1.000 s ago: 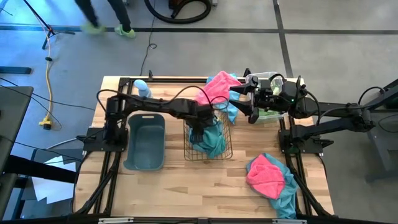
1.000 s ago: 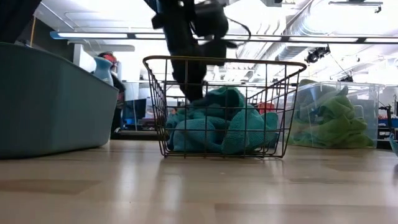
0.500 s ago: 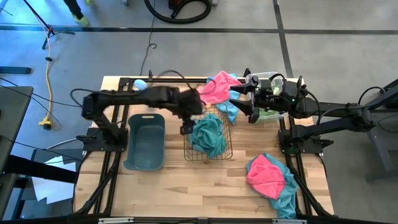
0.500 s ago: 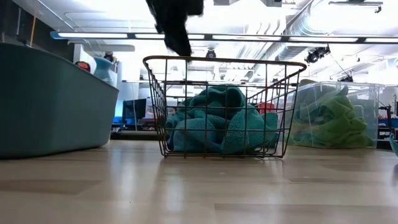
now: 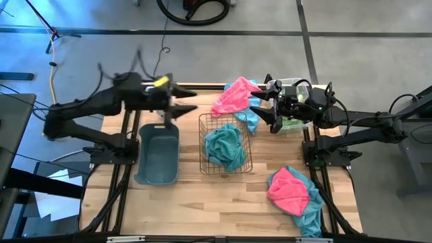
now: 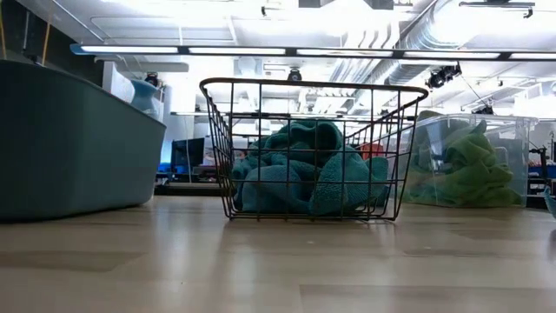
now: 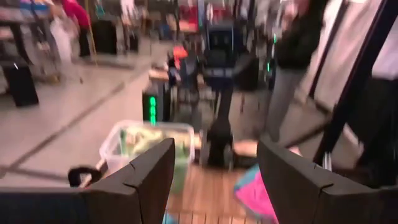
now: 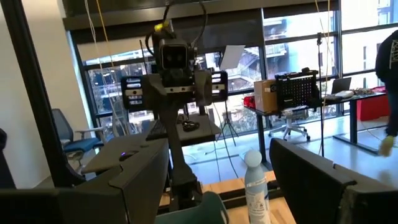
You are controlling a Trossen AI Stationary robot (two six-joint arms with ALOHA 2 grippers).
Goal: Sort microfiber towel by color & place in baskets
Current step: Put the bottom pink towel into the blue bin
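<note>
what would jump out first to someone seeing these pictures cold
The bright cloths: a teal towel heaped in the wire mesh basket mid-table, a pink-and-teal pile at the near right corner, and another pink towel at the far edge. Next, the two dark arms, the left gripper open above the grey-blue tub, the right gripper open by the far pink towel.

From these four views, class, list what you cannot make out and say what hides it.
- Clear plastic bin, high view: the right claw covers most of it.
- Grey-blue tub, low view: its wall hides the inside.
- Pink towel, left wrist view: blurred and cut off behind a finger.
- Bottle: hidden in the high view.
</note>
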